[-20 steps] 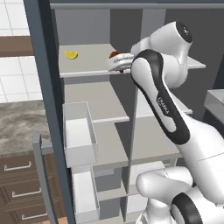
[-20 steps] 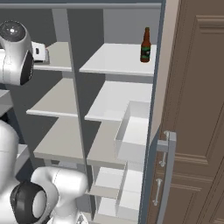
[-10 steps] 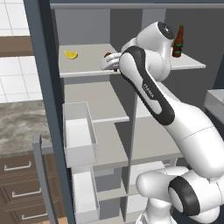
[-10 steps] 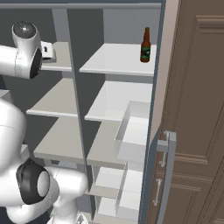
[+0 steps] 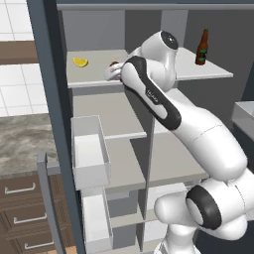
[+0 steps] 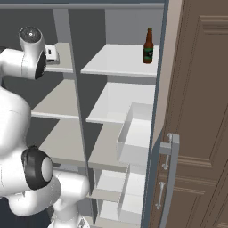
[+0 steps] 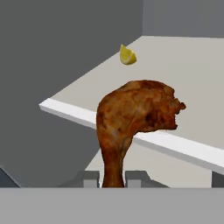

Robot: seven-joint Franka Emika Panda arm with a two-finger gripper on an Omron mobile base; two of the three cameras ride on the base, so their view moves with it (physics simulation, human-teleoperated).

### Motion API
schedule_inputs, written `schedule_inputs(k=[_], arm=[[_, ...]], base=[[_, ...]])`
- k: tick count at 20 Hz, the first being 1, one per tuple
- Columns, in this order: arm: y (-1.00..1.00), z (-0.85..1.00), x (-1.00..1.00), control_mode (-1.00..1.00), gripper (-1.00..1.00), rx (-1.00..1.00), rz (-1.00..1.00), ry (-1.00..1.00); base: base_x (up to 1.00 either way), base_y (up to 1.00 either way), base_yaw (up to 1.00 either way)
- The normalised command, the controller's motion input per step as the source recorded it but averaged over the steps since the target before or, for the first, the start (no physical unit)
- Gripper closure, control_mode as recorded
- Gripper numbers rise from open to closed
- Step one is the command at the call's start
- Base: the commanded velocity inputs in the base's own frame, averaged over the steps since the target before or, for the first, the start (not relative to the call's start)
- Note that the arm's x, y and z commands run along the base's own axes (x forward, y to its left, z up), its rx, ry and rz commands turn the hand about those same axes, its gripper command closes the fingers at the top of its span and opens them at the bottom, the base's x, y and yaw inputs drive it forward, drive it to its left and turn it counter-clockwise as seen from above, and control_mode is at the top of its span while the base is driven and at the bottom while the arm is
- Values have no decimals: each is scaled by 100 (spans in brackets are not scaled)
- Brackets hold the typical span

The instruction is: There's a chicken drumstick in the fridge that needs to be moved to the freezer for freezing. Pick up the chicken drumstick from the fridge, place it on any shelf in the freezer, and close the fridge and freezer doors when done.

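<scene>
My gripper is shut on the bone end of the chicken drumstick, a reddish-brown roasted lump that stands upright between the fingers. It hangs at the front edge of the top shelf in the freezer, the narrower left half of the appliance. In the left base view the gripper sits at that shelf's front edge, with the drumstick just showing. The fridge is the wider half on the right. Both slate-blue doors stand open.
A yellow lemon wedge lies farther back on the same shelf. A brown bottle stands on the fridge's top shelf. White door bins jut out at mid height. Brown cabinets flank the right, a stone counter the left.
The arm has swung left with the drumstick in its grip, from near the divider toward the lemon's shelf. The elbow has folded further up in front of the divider.
</scene>
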Motion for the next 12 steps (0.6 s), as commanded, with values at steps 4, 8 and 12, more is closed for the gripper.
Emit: schedule_inputs(k=[4,8,12], arm=[[19,-5,53,-100,100,-1,0,6],[7,-17,44,-100,100,-1,0,4],[4,-25,46,-100,100,-1,0,0]], base=[[0,0,0],[0,0,0],[0,0,0]])
